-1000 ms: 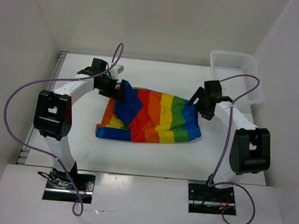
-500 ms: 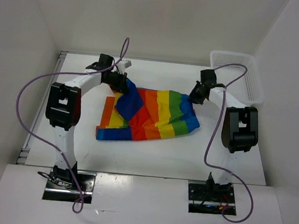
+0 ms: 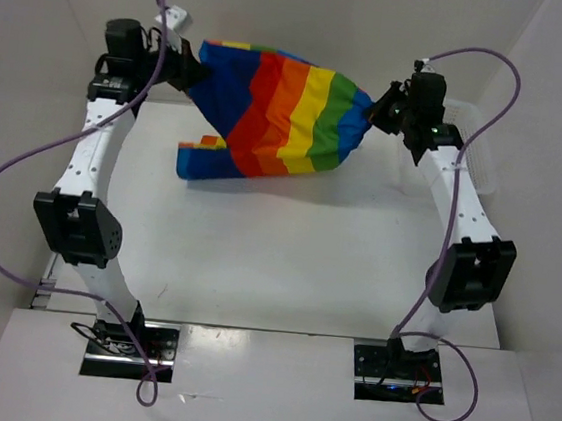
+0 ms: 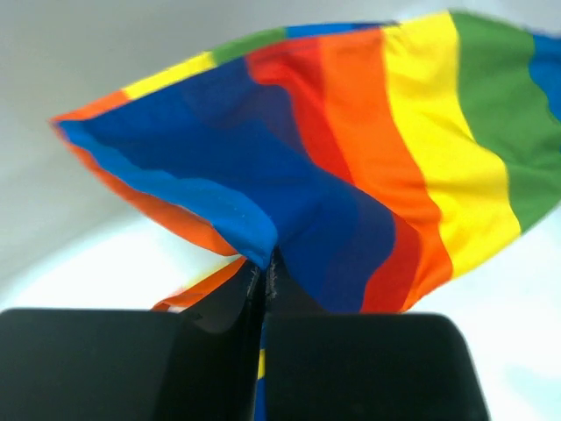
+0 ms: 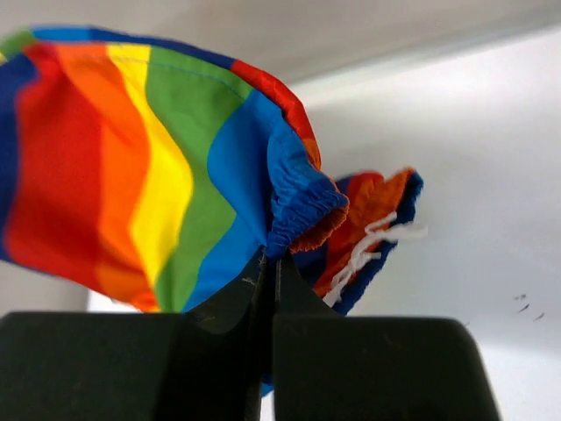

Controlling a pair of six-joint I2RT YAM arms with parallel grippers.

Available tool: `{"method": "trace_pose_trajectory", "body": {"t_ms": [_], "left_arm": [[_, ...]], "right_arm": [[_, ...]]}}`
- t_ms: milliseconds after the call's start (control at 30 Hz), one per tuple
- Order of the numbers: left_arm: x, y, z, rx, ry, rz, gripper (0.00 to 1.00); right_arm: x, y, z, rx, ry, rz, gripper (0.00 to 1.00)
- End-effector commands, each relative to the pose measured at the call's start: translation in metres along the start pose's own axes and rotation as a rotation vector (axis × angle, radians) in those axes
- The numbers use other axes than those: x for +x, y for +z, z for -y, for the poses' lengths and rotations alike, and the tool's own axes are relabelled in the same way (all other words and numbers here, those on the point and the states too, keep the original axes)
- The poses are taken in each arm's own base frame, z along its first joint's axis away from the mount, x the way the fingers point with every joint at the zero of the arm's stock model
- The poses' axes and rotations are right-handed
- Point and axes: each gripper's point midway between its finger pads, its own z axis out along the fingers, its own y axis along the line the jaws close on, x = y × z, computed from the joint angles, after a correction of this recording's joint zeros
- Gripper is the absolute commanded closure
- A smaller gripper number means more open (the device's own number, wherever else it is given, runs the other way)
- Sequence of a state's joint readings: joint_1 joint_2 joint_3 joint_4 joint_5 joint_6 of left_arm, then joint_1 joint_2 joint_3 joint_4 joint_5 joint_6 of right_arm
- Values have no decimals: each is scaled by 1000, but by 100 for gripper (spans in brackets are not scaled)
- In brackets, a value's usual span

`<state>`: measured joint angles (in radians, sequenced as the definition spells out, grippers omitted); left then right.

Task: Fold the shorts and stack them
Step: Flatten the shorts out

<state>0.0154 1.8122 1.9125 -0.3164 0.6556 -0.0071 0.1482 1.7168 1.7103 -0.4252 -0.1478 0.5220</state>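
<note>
The rainbow-striped shorts hang in the air over the far half of the table, stretched between both arms. My left gripper is shut on their blue left corner; in the left wrist view the cloth fans out from the pinched tips of that gripper. My right gripper is shut on the blue elastic waistband at the right end. In the right wrist view the bunched waistband sits in the tips of that gripper, and the white drawstring dangles beside it. The lower hem droops toward the table.
A white plastic mesh basket stands at the back right, partly behind the right arm. White walls close in the table on the left, back and right. Purple cables loop from both arms.
Both grippers closed on the shorts while they lay on the table, then both arms rose and drew apart, lifting the shorts off the table and spreading them in the air.
</note>
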Motion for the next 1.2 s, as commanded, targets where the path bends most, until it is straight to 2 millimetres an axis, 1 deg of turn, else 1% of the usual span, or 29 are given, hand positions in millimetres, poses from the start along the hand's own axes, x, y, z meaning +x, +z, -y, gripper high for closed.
{"method": "trace_pose_trajectory", "body": {"t_ms": [0,33,67,100,133,167,200,233,267,300,367,400,467,500,600,667,700,733,767,800,867,900,933,967,1000,1033,1067,1133,1167], "left_arm": [[-98,-47,27,-7,191,223,100],[-106,-53,30,-17,200,235,100],[-115,-63,30,-31,215,254,100],[-131,-80,35,-47,244,289,100],[-140,-90,37,-58,260,308,100],[-150,-102,35,-81,277,328,100],[-164,-120,47,-83,310,362,100],[-178,-136,54,-96,337,391,100],[-184,-147,58,-108,348,401,100],[-197,-167,66,-149,365,430,100],[-214,-189,80,-185,385,464,100],[-220,-201,89,-197,397,482,100],[-224,-211,97,-206,404,494,100],[-229,-218,101,-216,414,510,100],[-225,-214,98,-216,405,500,100],[-209,-192,79,-201,374,459,100],[-200,-181,74,-177,362,437,100],[-179,-159,54,-173,318,387,100],[-167,-147,46,-157,294,355,100],[-154,-135,37,-146,268,325,100],[-107,-99,6,-137,174,221,100],[-89,-88,-3,-134,141,185,99],[-65,-72,-17,-130,98,137,97],[-49,-64,-29,-156,68,105,93],[-19,-54,-39,-164,15,45,73],[4,-42,-52,-175,-27,-5,56],[21,-36,-59,-186,-57,-42,38],[53,-26,-68,-191,-118,-116,19],[55,-27,-69,-201,-124,-126,17]], "right_arm": [[-51,-67,-53,-144,-103,151,100],[-52,-76,-55,-148,-123,163,100],[-59,-98,-62,-170,-143,205,100],[-65,-112,-67,-183,-160,231,100],[-66,-123,-69,-189,-186,249,100],[-70,-150,-82,-226,-209,282,100],[-72,-162,-82,-217,-224,299,100],[-67,-175,-95,-239,-244,309,100],[-73,-205,-107,-260,-271,369,100],[-73,-216,-108,-240,-264,396,100],[-71,-243,-122,-288,-246,435,100],[-74,-261,-122,-289,-230,462,100],[-73,-269,-119,-275,-177,471,100],[-74,-280,-118,-276,-162,487,100],[-71,-271,-102,-209,-107,487,100],[-67,-248,-83,-130,-91,448,100],[-55,-223,-74,-90,-84,384,100],[-49,-207,-65,-59,-83,354,100],[-44,-193,-54,-26,-67,329,100],[-27,-164,-39,9,-52,260,100],[-12,-135,-23,17,-38,203,100],[1,-117,-4,53,-11,164,100],[16,-94,6,73,0,114,100],[21,-81,11,81,1,102,100],[27,-69,21,103,6,82,96],[42,-46,30,119,10,20,84],[49,-36,28,95,12,-14,42],[56,-18,33,111,0,-59,33],[68,-5,46,163,5,-114,28]]}}
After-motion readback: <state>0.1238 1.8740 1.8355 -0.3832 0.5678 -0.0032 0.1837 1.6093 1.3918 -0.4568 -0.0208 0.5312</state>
